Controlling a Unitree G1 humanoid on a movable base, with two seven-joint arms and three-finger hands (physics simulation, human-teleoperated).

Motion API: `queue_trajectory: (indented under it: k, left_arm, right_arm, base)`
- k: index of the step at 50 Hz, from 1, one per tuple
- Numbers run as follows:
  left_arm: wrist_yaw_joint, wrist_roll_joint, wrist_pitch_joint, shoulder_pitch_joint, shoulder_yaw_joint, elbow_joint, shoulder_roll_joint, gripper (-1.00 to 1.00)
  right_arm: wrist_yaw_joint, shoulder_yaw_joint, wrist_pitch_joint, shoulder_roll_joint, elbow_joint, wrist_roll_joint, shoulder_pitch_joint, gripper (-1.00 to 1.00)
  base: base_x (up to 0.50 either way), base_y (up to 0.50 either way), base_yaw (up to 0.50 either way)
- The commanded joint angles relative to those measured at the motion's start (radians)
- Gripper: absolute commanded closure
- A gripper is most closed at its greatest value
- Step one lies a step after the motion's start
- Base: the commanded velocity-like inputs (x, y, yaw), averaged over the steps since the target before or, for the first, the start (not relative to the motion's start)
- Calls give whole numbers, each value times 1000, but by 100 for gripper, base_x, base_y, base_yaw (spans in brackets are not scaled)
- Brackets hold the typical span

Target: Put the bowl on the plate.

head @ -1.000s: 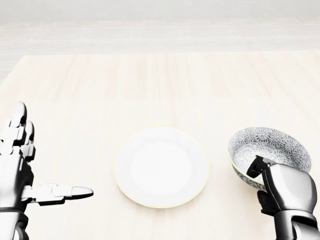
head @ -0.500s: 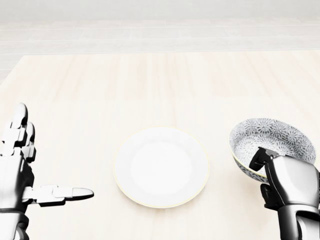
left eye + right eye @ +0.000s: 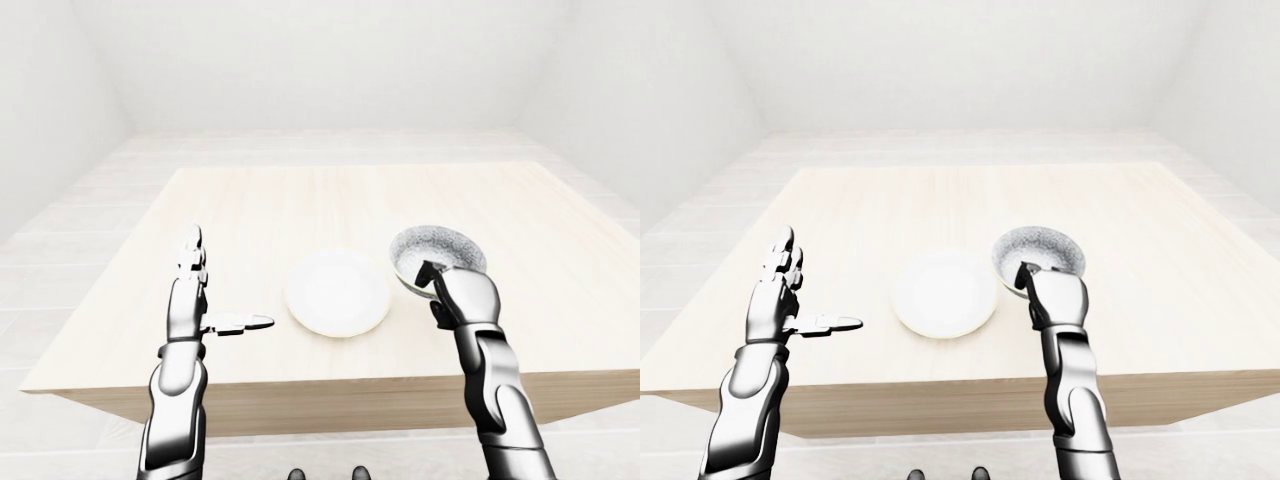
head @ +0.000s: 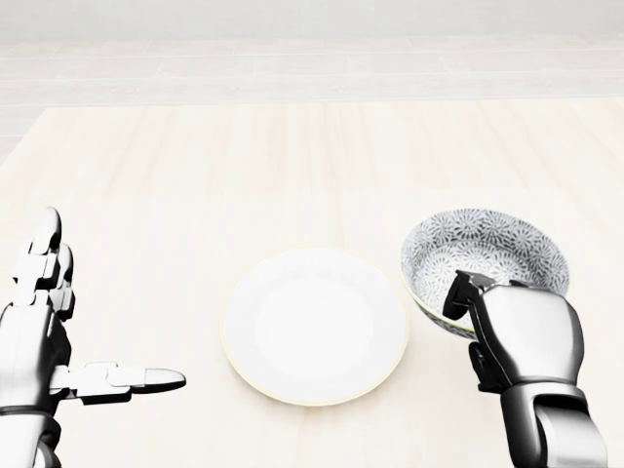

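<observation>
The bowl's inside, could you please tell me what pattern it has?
The bowl has a grey-and-white floral pattern inside, clearest in the head view.

Head view: plate mid-table; bowl just right of it, in right hand; left hand far left.

The head view is looking down closely at the table; both eye views are sitting farther back, sharing the plate.

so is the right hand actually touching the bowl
Touching. The head view shows the right hand closed on the bowl, with a finger hooked over the rim at the bowl's lower edge.
</observation>
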Motion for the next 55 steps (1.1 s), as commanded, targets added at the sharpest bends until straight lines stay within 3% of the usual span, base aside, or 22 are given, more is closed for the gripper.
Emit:
queue_trajectory:
  k: [1,55]
  left_arm:
    - [-2,1,0,0,1,4,2,-100]
    - [-3,-5,0,-9,3,85,10,-100]
  right_arm:
    - [18,57,0,36,-57,-86,-17,46]
    - [43,262,0,164,-52,-154,-38,47]
  base:
    - [0,0,0]
    - [0,0,0]
